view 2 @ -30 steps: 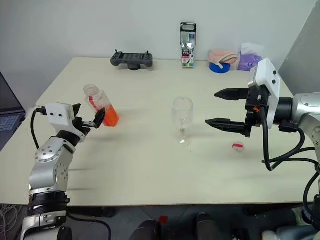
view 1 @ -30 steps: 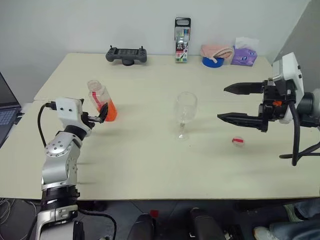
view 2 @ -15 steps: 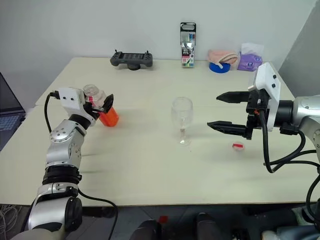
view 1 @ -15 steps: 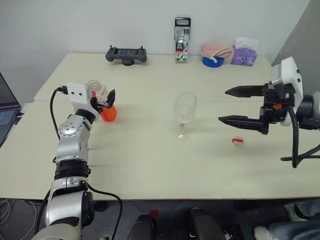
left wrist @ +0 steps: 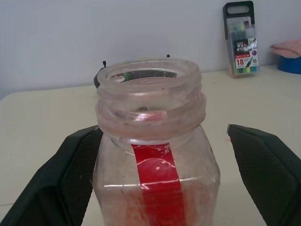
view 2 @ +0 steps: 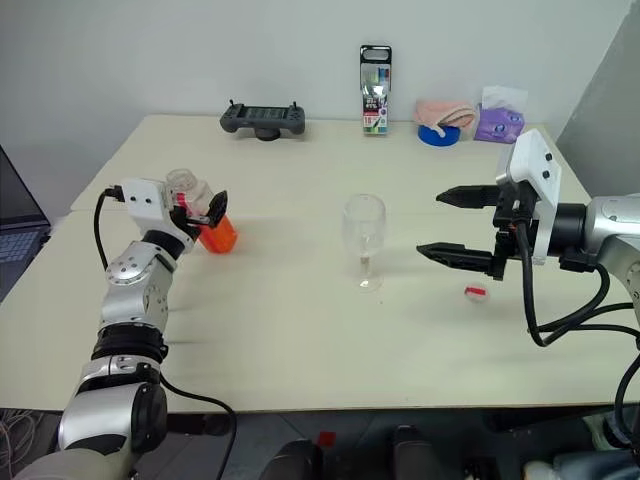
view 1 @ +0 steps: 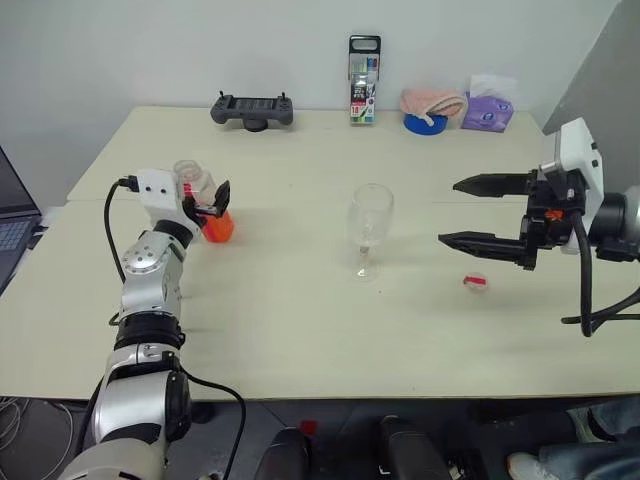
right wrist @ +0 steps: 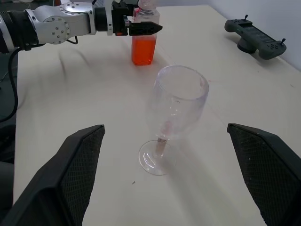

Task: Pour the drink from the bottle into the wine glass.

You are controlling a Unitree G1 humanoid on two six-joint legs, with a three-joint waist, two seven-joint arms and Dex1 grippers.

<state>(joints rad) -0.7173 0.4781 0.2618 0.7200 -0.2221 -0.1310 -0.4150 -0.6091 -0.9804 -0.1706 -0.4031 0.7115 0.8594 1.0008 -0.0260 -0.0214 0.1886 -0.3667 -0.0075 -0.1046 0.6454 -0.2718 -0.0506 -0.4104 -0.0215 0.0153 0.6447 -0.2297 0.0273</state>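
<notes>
Fingers of my left gripper stand wide either side of the small clear squarish plastic bottle, uncapped, not yet clamped. My right gripper waits open-jawed, empty, the clear stemmed wine glass beyond its fingertips, ready to steady it.

Along the far edge of the pale beige table, from upper left to upper right: a black handheld controller, an upright dark-topped marker box, a pink folded cloth, a blue round dish and a purple packet. A laptop's edge sits at far left.

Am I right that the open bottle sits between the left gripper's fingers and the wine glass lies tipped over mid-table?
Not quite: the wine glass stands upright on its foot, as the right wrist view shows. The open bottle does sit between the left gripper's fingers.
</notes>
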